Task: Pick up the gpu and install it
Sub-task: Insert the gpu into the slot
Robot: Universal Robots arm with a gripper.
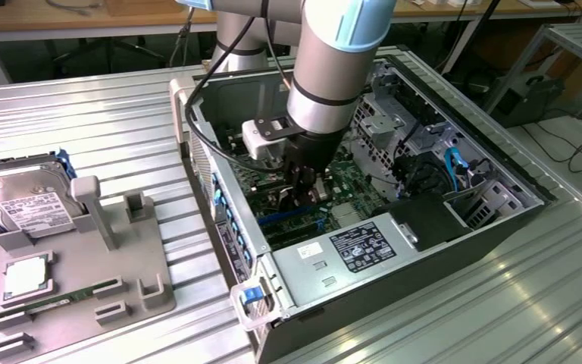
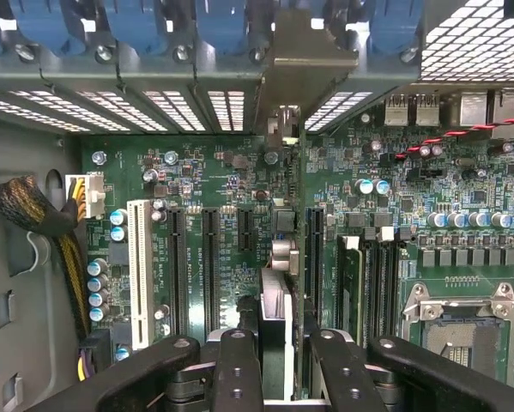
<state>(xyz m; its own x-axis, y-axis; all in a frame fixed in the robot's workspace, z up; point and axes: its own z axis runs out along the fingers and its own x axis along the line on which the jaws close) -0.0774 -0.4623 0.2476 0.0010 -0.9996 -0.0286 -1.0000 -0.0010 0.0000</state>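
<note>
At the exterior view's left, a grey holder (image 1: 79, 288) lies on the ribbed metal table (image 1: 99, 114). It carries a hard drive (image 1: 23, 201) at its far corner, a processor (image 1: 25, 277) below it, and a memory stick (image 1: 58, 299) near its front edge. The table beside the holder, toward the case, is free.

In the middle stands the open case (image 1: 372, 227), with its walls rising on all sides. The arm (image 1: 332, 68) reaches down into it from above, so the room around the gripper (image 1: 301, 193) is narrow between the rear wall with blue clips and the drive cage.

In the wrist view, the gripper (image 2: 278, 360) is clenched on the gpu (image 2: 275, 318), which is seen edge-on between the black fingers (image 2: 237, 369). The card stands upright over the motherboard (image 2: 239, 189), among the black slots. Its long axis runs toward the rear wall, and its silver bracket (image 2: 295, 69) points to the slot openings there. Whether the card already sits in a slot I cannot tell.

At the exterior view's lower middle, a labelled power supply (image 1: 362, 250) fills the near corner of the case.
</note>
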